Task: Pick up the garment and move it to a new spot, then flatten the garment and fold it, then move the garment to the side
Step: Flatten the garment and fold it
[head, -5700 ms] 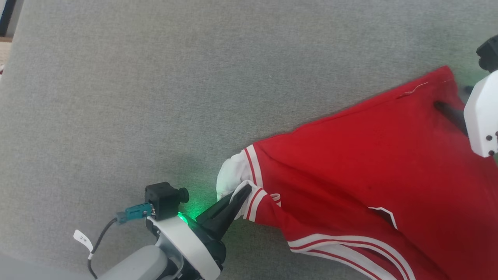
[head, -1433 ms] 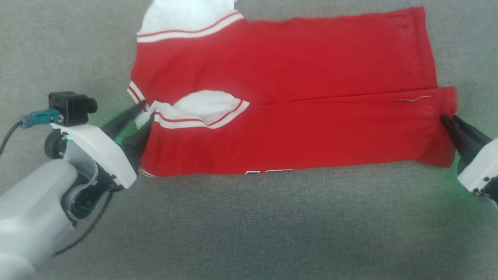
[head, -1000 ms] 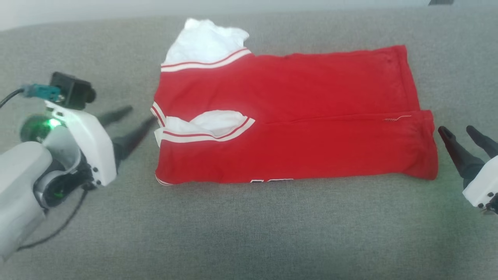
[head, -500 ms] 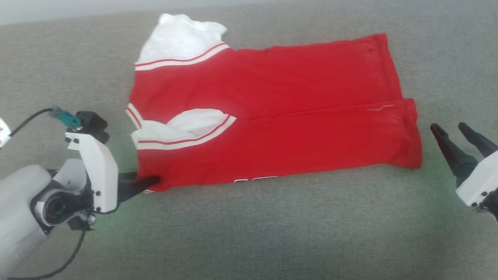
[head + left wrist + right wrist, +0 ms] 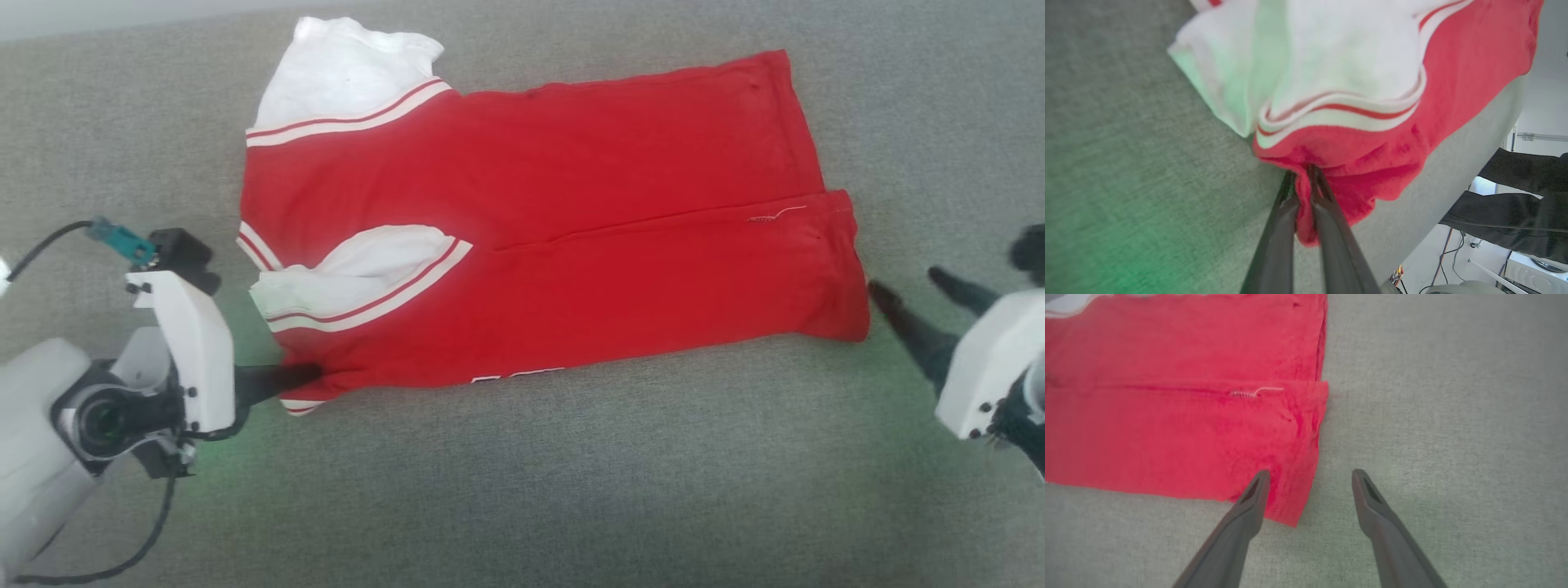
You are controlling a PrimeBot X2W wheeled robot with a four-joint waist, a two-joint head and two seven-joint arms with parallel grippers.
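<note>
The red garment (image 5: 571, 163) lies folded lengthwise on the grey surface, with a white sleeve (image 5: 343, 65) sticking out at the far left and another sleeve (image 5: 367, 261) tucked on top. A sliver of the number print (image 5: 518, 377) peeks out at the near edge. My left gripper (image 5: 304, 376) is shut on the garment's near-left corner; in the left wrist view its fingers (image 5: 1290, 204) pinch a red fabric bunch (image 5: 1355, 171). My right gripper (image 5: 910, 287) stands open just right of the near-right corner. In the right wrist view that gripper (image 5: 1310, 473) straddles the corner (image 5: 1294, 498).
Grey upholstered fabric (image 5: 522, 490) stretches all around the garment, with open room toward me. A pale strip (image 5: 82, 12) marks the surface's far edge. Past the edge in the left wrist view are a dark object (image 5: 1519, 204) and cables (image 5: 1453, 249).
Both grippers let go of the folded garment and drew back. The left one then dropped to the near-left corner and shut on it. The right one edged toward the near-right corner. The camera shifted.
</note>
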